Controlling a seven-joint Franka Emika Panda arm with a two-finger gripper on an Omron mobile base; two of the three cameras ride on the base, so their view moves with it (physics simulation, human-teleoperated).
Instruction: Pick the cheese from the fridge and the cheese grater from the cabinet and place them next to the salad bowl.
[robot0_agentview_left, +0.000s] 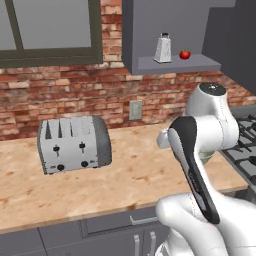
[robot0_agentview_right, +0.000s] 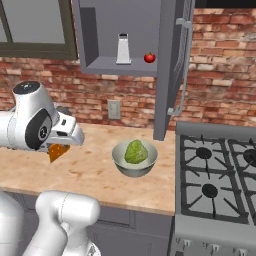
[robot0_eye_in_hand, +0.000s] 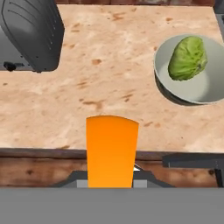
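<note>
My gripper is shut on the cheese, a small orange wedge held just above the wooden counter. In the hand view the cheese stands upright between the fingertips and covers them. To its right, apart from it, the salad bowl sits on the counter with green leaves inside; the hand view has the bowl at upper right. The silver cheese grater stands upright in the open niche of the dark grey cabinet. The fridge is out of view.
A red tomato sits right of the grater. A grey toaster stands at the counter's left. The open cabinet door hangs beside the bowl. A gas stove borders the counter on the right.
</note>
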